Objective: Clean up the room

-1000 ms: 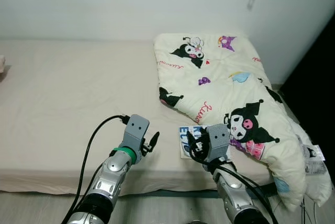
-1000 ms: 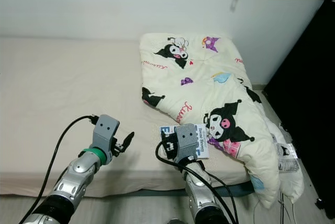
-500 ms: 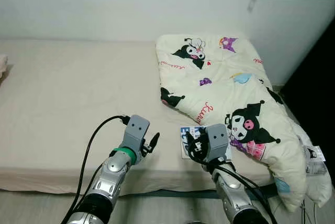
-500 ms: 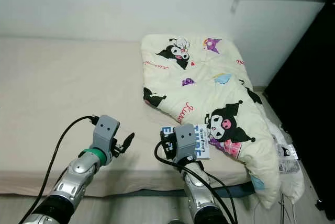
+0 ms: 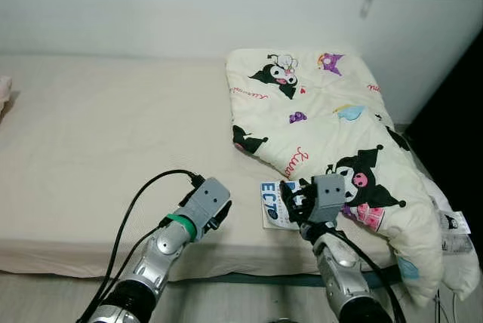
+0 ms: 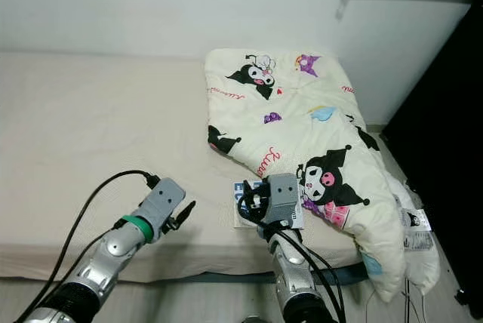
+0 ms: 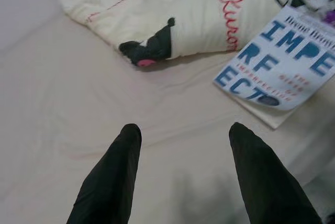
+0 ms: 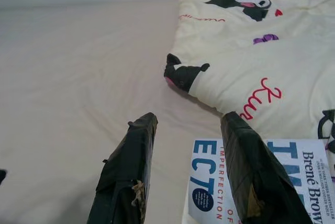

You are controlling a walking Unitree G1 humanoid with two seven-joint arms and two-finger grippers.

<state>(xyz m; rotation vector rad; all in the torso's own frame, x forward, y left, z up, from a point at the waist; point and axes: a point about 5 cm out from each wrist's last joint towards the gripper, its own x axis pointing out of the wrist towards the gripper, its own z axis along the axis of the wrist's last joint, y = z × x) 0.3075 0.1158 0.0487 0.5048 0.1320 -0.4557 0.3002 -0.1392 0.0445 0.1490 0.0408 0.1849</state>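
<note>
The left gripper (image 7: 180,135) hovers over the beige bed sheet (image 7: 68,93) with its two black fingers (image 7: 112,177) spread apart, nothing between them. Ahead lies a white book (image 7: 277,62) with blue cover lettering, flat on the sheet. Its far edge meets a cream cartoon-print quilt (image 7: 178,9).

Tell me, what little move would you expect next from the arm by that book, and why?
Probably the right pincer eases forward and down so its open fingers straddle the near edge of the book. The book lies flat on the bed, up against the quilt, and the pincer hovers just over its corner, gripping nothing. The left pincer hangs open over bare sheet.
</note>
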